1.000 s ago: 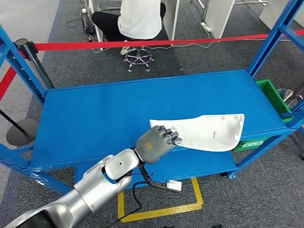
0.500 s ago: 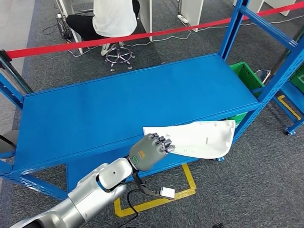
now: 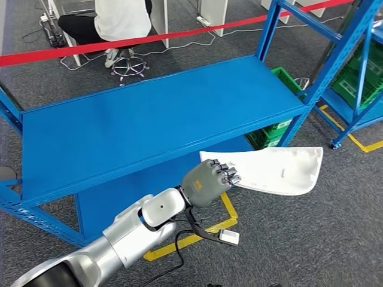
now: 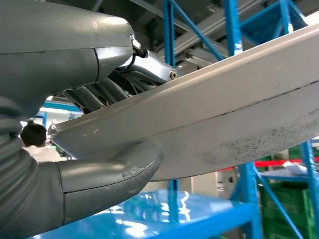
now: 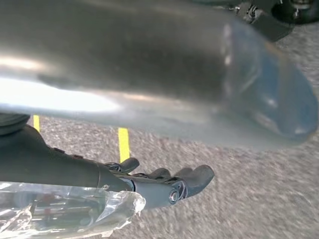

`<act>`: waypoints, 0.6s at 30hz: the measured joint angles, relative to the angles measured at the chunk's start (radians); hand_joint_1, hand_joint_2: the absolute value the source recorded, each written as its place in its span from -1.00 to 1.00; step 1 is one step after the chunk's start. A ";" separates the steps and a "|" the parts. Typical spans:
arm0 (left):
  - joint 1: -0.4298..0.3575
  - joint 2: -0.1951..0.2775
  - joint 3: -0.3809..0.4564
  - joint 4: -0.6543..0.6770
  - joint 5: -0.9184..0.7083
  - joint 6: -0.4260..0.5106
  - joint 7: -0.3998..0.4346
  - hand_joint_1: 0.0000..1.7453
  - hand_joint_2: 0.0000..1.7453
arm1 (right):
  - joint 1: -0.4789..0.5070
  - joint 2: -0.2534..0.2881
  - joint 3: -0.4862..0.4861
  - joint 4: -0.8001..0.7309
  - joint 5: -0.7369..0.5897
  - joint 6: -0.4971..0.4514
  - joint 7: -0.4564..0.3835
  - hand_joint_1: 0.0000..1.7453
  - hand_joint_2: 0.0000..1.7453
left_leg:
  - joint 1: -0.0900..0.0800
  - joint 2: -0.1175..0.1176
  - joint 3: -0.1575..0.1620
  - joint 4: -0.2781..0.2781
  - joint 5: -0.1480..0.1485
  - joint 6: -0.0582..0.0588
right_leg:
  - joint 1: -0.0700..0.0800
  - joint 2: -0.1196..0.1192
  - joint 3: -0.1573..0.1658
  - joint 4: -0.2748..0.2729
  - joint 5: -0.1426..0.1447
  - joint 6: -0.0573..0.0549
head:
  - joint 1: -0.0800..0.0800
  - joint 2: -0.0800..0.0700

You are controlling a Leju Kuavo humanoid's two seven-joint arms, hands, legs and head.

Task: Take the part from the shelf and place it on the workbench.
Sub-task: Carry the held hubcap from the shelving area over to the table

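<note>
The part (image 3: pixel 276 170) is a long, curved white panel, and my left hand (image 3: pixel 210 182) grips its left end. It hangs level in the air in front of the blue shelf's (image 3: pixel 149 125) front right corner, over the grey carpet. In the left wrist view the thumb (image 4: pixel 109 174) presses under the part (image 4: pixel 226 114) and the fingers (image 4: pixel 124 82) lie over its top. My right hand (image 5: pixel 161 186) hangs low over the carpet, its dark fingers stretched out with nothing in them.
The shelf's blue uprights (image 3: pixel 289 128) stand just behind the part. Green crates (image 3: pixel 277 128) sit under and beside the shelf at the right. A red barrier tape (image 3: pixel 135 40) and a seated person (image 3: pixel 119 21) are beyond it. Yellow floor tape (image 3: pixel 190 239) marks the carpet below.
The camera has swung to the right. My left hand has carried the part off the shelf top and out past its front edge.
</note>
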 joint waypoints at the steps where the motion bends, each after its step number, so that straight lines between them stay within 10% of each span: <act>1: 0.005 0.005 0.002 -0.002 0.000 0.001 0.011 1.00 1.00 | 0.000 0.000 0.001 0.000 0.011 0.000 -0.009 -1.00 -1.00 | -0.001 0.010 -0.011 0.000 0.008 -0.002 | 0.001 -0.002 0.029 -0.008 0.016 -0.001 | 0.001 0.000; 4: 0.058 0.065 0.019 -0.066 0.050 -0.007 -0.013 1.00 1.00 | -0.030 0.025 0.006 0.000 0.011 -0.022 -0.009 -1.00 -1.00 | -0.003 0.043 -0.034 0.000 0.026 -0.018 | 0.012 -0.038 0.197 -0.189 0.028 -0.017 | 0.003 0.000; 6: 0.091 0.109 0.028 -0.114 0.111 -0.017 -0.066 1.00 1.00 | -0.119 0.078 0.004 -0.001 -0.014 -0.058 0.109 -1.00 -1.00 | -0.003 0.073 -0.040 0.000 0.039 -0.032 | 0.026 -0.051 0.248 -0.278 0.004 -0.033 | 0.001 0.000; 9: 0.098 0.129 0.020 -0.130 0.155 -0.005 -0.090 1.00 1.00 | -0.298 0.159 0.001 -0.001 -0.037 -0.096 0.337 -1.00 -1.00 | 0.005 0.077 -0.046 0.001 0.046 -0.056 | 0.031 -0.022 0.224 -0.294 0.026 -0.059 | -0.001 0.000; 12: 0.092 0.143 0.007 -0.128 0.186 0.020 -0.097 1.00 1.00 | -0.389 0.214 0.002 -0.001 -0.053 -0.103 0.382 -1.00 -1.00 | 0.008 -0.012 -0.088 0.113 -0.049 -0.076 | 0.025 -0.005 0.209 -0.299 0.054 -0.076 | -0.005 0.000; 14: 0.089 0.152 -0.002 -0.122 0.198 0.025 -0.102 1.00 1.00 | -0.403 0.233 0.002 -0.001 -0.060 -0.104 0.382 -1.00 -1.00 | 0.009 -0.030 -0.129 0.231 -0.105 -0.080 | 0.024 0.007 0.193 -0.299 0.067 -0.078 | -0.006 0.000; 16: 0.087 0.157 -0.010 -0.113 0.207 0.026 -0.105 1.00 1.00 | -0.402 0.243 0.001 -0.001 -0.064 -0.109 0.382 -1.00 -1.00 | 0.010 -0.032 -0.120 0.244 -0.089 -0.082 | 0.021 0.023 0.179 -0.297 0.077 -0.074 | -0.006 0.000; 18: 0.080 0.157 -0.018 -0.107 0.214 0.026 -0.111 1.00 1.00 | -0.405 0.253 0.001 -0.001 -0.069 -0.117 0.382 -1.00 -1.00 | 0.016 -0.048 -0.052 0.137 -0.034 -0.083 | 0.016 0.044 0.167 -0.293 0.084 -0.066 | -0.006 0.000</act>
